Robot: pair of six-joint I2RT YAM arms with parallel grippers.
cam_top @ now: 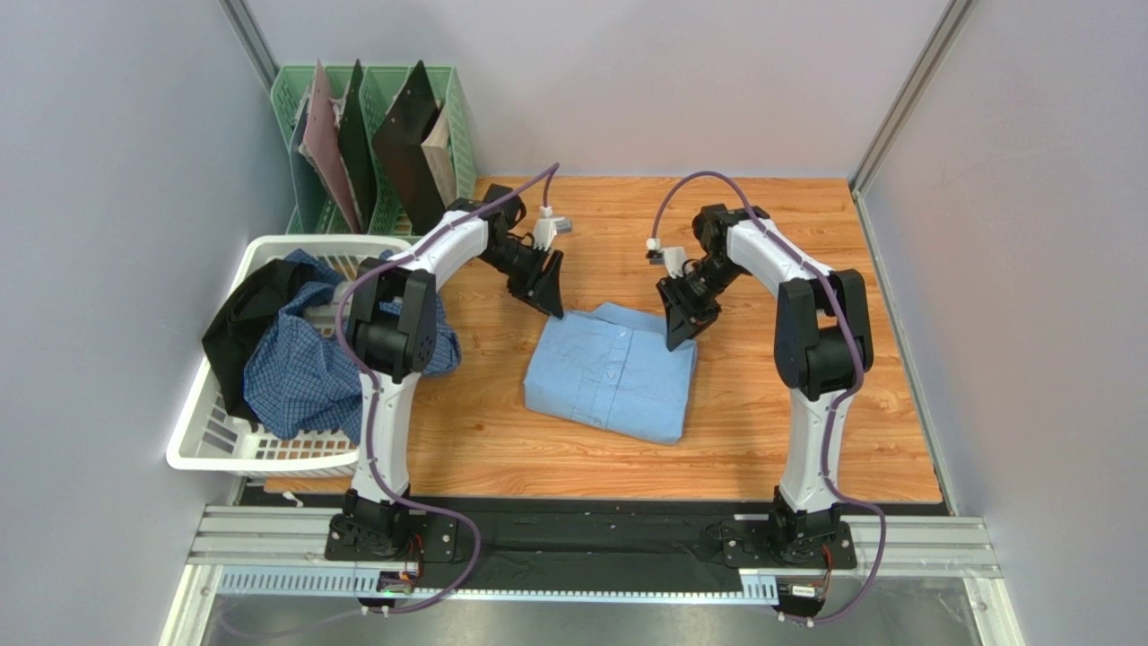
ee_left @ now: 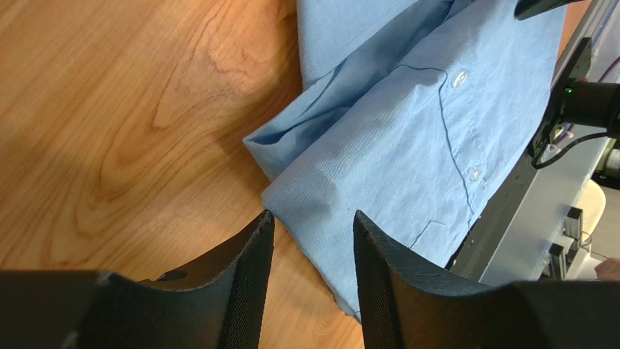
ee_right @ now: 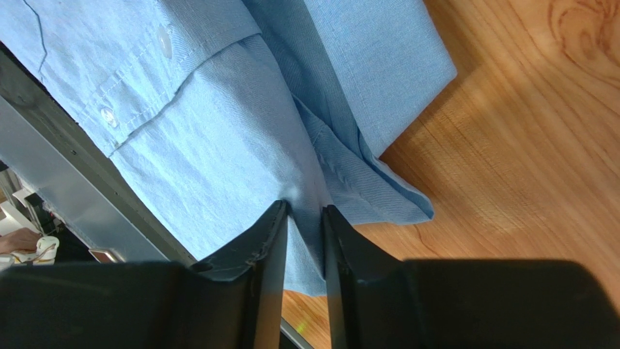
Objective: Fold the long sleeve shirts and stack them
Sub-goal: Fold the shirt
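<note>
Grey walls [cam_top: 121, 162] box in a wood-grain bench [cam_top: 809, 444], with two arms bolted side by side along its near edge. At the middle of the bench lies the light blue shirt [cam_top: 613, 377], folded into a compact rectangle with its button placket [ee_left: 458, 78] facing up and a layer of cloth tucked under along each side.

Both arms reach over to the shirt's far edge. The left gripper [cam_top: 550, 299] hangs at the far left corner of the fold. Its jaws stand apart, with bare wood and the shirt's edge showing in the gap and nothing held. The right gripper [cam_top: 678, 330] sits at the far right corner. Its jaws are drawn in to a narrow slit over the blue cloth, and the wrist view does not show whether the fabric is actually pinched.

On the bench's left end sits a white plastic basket [cam_top: 202, 451]. The checked shirt [cam_top: 303, 377], blue and white, is bunched inside it and spills toward the left arm. A dark garment [cam_top: 249, 316] drapes over the basket's left rim beside it.

At the far left corner stands a green slotted rack [cam_top: 290, 101] with several dark and brown boards [cam_top: 404, 135] leaning upright in it.
</note>
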